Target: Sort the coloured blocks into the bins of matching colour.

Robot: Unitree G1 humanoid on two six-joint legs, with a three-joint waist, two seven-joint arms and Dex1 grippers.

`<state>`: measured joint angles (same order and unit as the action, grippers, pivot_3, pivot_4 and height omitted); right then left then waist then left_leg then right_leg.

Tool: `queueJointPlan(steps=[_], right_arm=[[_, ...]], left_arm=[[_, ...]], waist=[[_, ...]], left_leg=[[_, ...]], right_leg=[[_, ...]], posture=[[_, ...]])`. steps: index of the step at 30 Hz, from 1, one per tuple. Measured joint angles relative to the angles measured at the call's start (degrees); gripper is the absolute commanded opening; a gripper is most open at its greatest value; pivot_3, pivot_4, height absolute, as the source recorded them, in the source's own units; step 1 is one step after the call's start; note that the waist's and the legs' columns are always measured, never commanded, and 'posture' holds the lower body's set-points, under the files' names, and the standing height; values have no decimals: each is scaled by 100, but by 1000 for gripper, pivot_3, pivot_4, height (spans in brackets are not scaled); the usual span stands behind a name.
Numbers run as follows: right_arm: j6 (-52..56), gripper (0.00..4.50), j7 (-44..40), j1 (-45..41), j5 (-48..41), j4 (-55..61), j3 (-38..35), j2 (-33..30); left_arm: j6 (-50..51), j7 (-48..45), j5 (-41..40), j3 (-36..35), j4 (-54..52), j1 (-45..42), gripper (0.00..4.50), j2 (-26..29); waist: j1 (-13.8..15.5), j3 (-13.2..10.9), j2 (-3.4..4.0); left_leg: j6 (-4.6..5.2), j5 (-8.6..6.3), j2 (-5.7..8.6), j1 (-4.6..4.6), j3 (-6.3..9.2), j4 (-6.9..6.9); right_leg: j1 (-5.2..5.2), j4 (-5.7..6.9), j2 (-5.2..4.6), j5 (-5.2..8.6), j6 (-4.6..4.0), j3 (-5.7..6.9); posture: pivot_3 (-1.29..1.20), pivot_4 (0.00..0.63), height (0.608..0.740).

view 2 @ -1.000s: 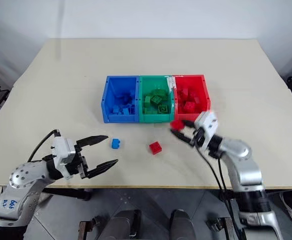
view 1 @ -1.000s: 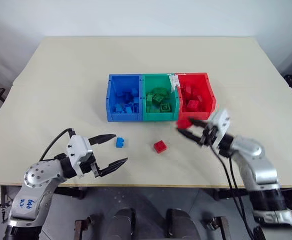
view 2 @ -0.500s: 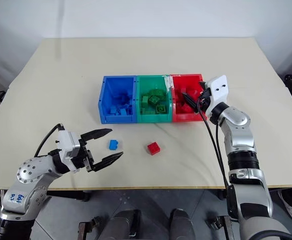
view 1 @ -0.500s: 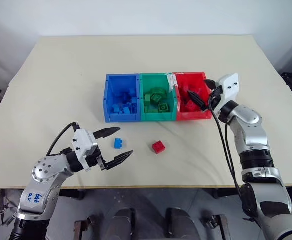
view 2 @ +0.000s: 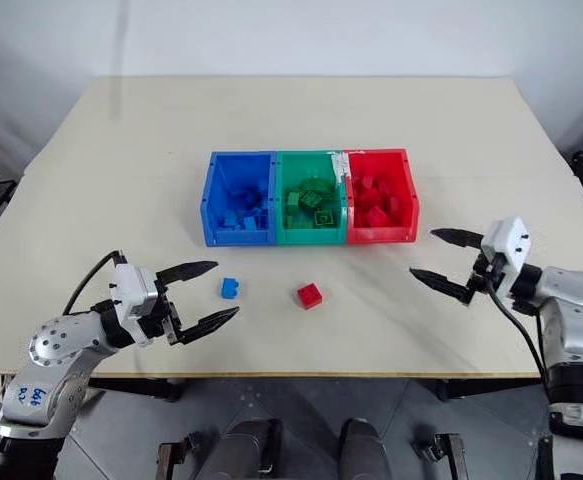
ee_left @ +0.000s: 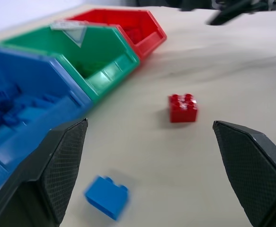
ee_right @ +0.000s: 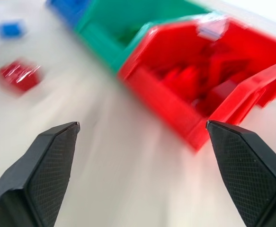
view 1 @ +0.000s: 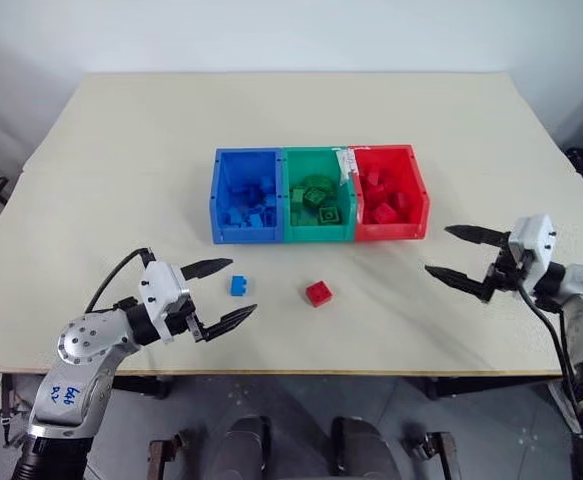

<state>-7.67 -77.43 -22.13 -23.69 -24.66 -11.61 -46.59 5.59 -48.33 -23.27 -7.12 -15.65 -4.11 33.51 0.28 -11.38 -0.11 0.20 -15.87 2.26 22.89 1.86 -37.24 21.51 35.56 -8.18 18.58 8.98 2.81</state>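
Note:
Three joined bins stand mid-table: blue bin [view 1: 247, 196], green bin [view 1: 319, 194], red bin [view 1: 390, 192], each holding several blocks of its own colour. A small blue block [view 1: 238, 285] and a red block [view 1: 319, 293] lie loose on the table in front of the bins. My left gripper [view 1: 219, 293] is open, just left of the blue block, empty. My right gripper [view 1: 458, 256] is open and empty, to the right of the red bin and nearer the front. The left wrist view has the blue block [ee_left: 106, 196] and red block [ee_left: 182, 108] between the fingers.
White tape [view 1: 348, 162] marks the divider between green and red bins. The table's front edge [view 1: 371, 368] runs just below both grippers. Open tabletop [view 1: 271, 110] lies behind and beside the bins.
My right gripper held a red block one second ago, opened over the red bin, then swung right and back toward the front, empty. The left gripper barely moved.

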Motion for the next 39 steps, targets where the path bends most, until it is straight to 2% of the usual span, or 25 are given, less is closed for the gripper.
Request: queueJointPlan(steps=[5, 10, 14, 16, 21, 24, 31, 33, 39], right_arm=[[-203, 4467, -421, -216, 106, -130, 292, 132], [188, 4467, -570, -490, 175, 424, 1034, 649], [463, 4467, -543, -1143, 455, 493, 1829, 1467], [563, 4467, -533, -1311, 590, 451, 2106, 1684], [718, 4467, -291, -1510, 964, 307, 2464, 2030], [681, 3836, -142, -1515, 1243, 120, 2647, 2098], [501, 1534, 68, -1511, 1463, -136, 2659, 2084], [430, 1496, 105, -1463, 1459, -134, 2606, 2056], [585, 1496, 494, -982, 699, 298, 1673, 2065]], left_arm=[[-65, -254, -68, -258, 166, 210, 4500, 243], [-55, -386, -154, -457, 98, 615, 4500, 336], [-77, -365, -155, -828, 4, 1220, 4500, 370], [-66, -314, -165, -972, -109, 1412, 4500, 367], [-36, -194, -200, -1221, -279, 1762, 4500, 360], [-1, -139, -221, -1222, -468, 1821, 4500, 335], [81, -113, -227, -1220, -594, 1789, 4500, 336], [100, -123, -227, -1199, -591, 1706, 4500, 336], [308, -101, -358, -1025, -615, 1387, 4500, 294]], waist=[[-104, 0, 0], [-58, 0, 0], [-72, 0, 0], [-36, -1, 0], [35, 0, 0], [32, -1, 0], [-50, 0, 0], [-50, 0, 0], [-38, -1, 0]], left_leg=[[-2, -1, -11, -6, -3, 6], [-3, -3, -8, -4, 4, 3], [-8, -5, -9, -5, 6, 3], [-8, -5, -6, 0, 17, 3], [-2, -8, 12, 8, 32, 0], [-3, -8, 11, 8, 31, 2], [-4, -8, 4, 7, 28, 8], [-5, -8, 2, 7, 28, 7], [-4, -8, 5, 10, 27, 3]], right_leg=[[1, 7, 0, -1, -1, -4], [2, 3, -4, -1, -1, -3], [8, 0, -5, -1, -5, -3], [10, 0, -7, -2, -5, 1], [9, -2, -22, -2, -6, 10], [10, -1, -20, -2, -6, 13], [10, 8, -9, -2, -6, 14], [10, 8, -8, -2, -6, 14], [7, 7, -10, -3, -4, 14]], posture=[[0, 150, 740], [0, 150, 740], [0, 150, 740], [0, 150, 740], [0, 150, 740], [0, 150, 740], [0, 150, 740], [0, 150, 740], [0, 150, 740]])
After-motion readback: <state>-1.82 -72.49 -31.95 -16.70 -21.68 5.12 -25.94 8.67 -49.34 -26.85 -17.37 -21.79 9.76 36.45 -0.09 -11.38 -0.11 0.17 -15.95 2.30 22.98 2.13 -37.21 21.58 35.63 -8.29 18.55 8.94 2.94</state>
